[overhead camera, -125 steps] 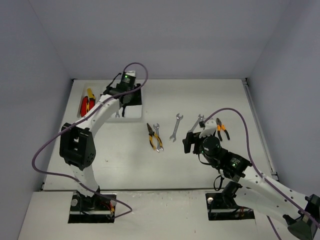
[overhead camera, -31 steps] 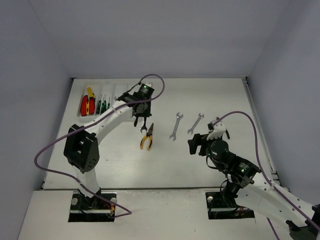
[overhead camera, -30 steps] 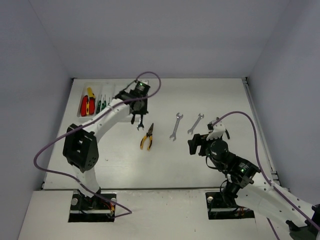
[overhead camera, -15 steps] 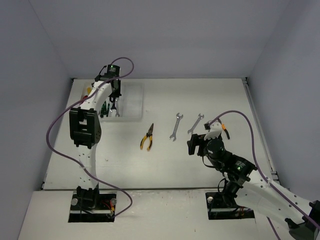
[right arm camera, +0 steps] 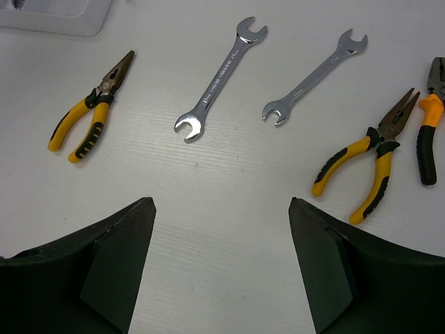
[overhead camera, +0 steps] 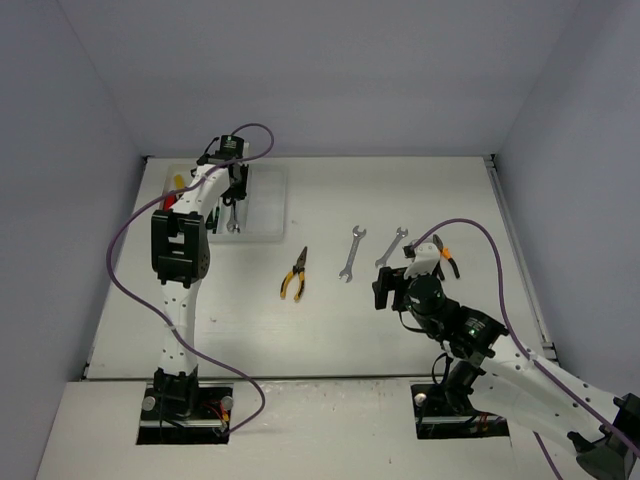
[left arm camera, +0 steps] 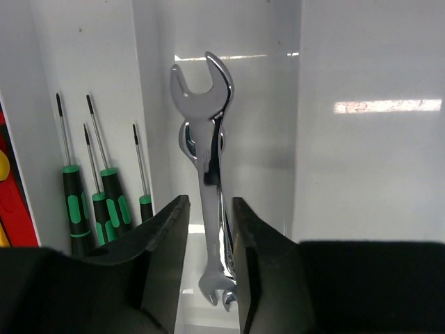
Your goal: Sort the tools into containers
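The white tray (overhead camera: 268, 205) sits at the far left corner of the tabletop (overhead camera: 330, 330), and the left arm's fingers (left arm camera: 163, 250) hang over its third compartment counted from the left edge. A silver wrench (left arm camera: 208, 167) lies lengthwise in that compartment, seen through the gap between the fingers. The fingers stand slightly apart, with a sliver of white floor showing on each side of the shaft, so they do not press on it. A second silver outline sits tight beneath the wrench; whether it is another wrench or a reflection cannot be told. In the next compartment toward the left edge lie four green-and-black screwdrivers (left arm camera: 104, 202), tips pointing away from the wrist camera. Past the next wall a strip of a red knife (left arm camera: 14, 209) shows at the border of the view. From above, the left arm (overhead camera: 180, 250) reaches across the tray and covers part of it. Near the middle of the tabletop lie yellow-handled pliers (right arm camera: 87, 118). Toward the right edge from them come a longer wrench (right arm camera: 221, 69) and a shorter wrench (right arm camera: 316, 76), each apart from the others. Closer to the right edge lie a second pair of yellow pliers (right arm camera: 368, 163) with orange-handled pliers (right arm camera: 425, 132) just beside them. In the overhead view the right arm (overhead camera: 430, 300) hides most of these two. The right arm's fingers (right arm camera: 111, 278) are spread wide with nothing between them, hovering on the near side of the loose tools.
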Motion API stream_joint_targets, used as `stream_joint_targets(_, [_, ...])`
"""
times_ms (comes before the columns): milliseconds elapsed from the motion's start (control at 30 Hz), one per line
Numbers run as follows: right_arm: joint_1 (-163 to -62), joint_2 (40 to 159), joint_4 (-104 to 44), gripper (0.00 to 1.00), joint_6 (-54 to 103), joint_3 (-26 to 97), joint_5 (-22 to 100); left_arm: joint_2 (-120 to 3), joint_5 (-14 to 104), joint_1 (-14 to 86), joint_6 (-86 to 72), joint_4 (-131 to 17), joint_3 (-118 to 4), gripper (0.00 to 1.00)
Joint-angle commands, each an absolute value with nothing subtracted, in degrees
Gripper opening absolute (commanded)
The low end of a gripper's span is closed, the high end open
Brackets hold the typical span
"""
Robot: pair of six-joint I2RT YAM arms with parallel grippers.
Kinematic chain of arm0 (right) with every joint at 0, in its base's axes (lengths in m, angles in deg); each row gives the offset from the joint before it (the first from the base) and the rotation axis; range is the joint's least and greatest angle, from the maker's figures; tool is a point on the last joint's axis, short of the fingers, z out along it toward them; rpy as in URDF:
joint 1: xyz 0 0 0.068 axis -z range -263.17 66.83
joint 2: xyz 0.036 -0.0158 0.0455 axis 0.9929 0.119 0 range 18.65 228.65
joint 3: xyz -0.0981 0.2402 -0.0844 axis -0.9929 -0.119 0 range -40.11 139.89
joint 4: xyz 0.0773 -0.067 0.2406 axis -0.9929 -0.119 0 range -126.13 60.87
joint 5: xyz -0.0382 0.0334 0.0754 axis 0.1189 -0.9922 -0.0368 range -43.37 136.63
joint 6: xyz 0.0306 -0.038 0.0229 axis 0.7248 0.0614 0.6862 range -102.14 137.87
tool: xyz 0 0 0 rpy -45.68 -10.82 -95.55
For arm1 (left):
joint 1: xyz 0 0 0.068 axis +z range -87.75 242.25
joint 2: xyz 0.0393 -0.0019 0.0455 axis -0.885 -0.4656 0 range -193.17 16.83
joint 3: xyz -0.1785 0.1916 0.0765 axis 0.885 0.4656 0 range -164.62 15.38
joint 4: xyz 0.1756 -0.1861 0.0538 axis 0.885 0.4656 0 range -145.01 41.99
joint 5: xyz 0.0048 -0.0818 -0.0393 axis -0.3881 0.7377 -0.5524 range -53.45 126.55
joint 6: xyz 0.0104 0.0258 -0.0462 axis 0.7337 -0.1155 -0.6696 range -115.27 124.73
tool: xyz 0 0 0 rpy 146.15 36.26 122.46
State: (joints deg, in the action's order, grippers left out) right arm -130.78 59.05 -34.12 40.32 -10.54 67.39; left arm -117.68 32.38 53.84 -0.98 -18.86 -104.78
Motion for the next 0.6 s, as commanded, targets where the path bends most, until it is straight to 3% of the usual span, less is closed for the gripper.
stream_joint_targets(0, [-130.57,59.28,-31.5,0.75,40.31,-7.33,69.05,-110.4,34.48,53.69,-2.0,-21.67,-105.03,0.33])
stream_joint_targets(100, [-130.63,58.55,-31.5,0.75,40.36,-7.33,69.13,-107.18,35.58,52.67,-3.1,-22.31,-102.05,0.43])
stream_joint_targets(333, [-130.54,56.38,-31.76,0.75,40.64,-7.52,69.66,-95.32,34.4,44.73,-9.04,-24.25,-91.1,0.44])
stream_joint_targets(567, [-130.63,54.59,-32.03,0.75,41.16,-7.77,68.77,-91.41,28.03,27.2,-17.81,-25.04,-84.83,0.44])
